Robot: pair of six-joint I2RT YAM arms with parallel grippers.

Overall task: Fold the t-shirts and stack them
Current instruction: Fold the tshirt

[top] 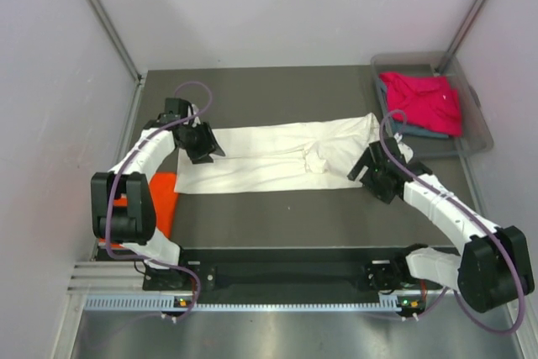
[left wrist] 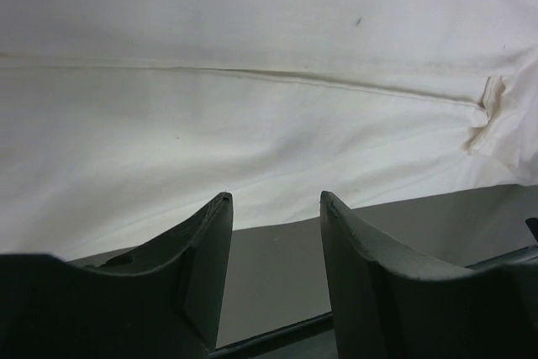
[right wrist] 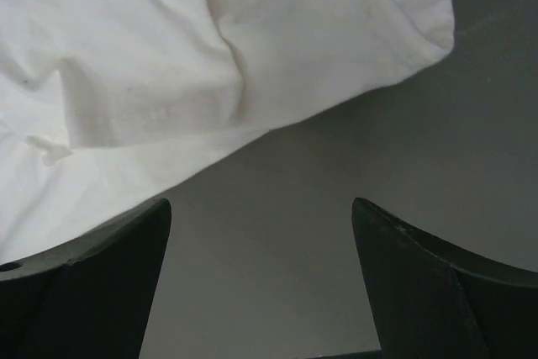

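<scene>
A cream-white t-shirt (top: pixel 269 161) lies as a long folded band across the middle of the dark table, with a small bunched knot near its right half. My left gripper (top: pixel 204 147) sits at the band's left end, open; in the left wrist view the cloth (left wrist: pixel 252 81) fills the space beyond the empty left gripper (left wrist: pixel 276 199). At the band's right end my right gripper (top: pixel 370 170) stands wide open over bare table, and the right wrist view shows a cloth corner (right wrist: pixel 168 39) just ahead of the right gripper (right wrist: pixel 259 203). An orange t-shirt (top: pixel 164 199) lies at the left, partly under the left arm.
A clear plastic bin (top: pixel 479 136) at the back right holds a magenta-pink t-shirt (top: pixel 424 98) on top of a grey-blue one (top: pixel 420 132). Grey walls close in the left, right and far sides. The black rail (top: pixel 286 273) with both arm bases runs along the near edge.
</scene>
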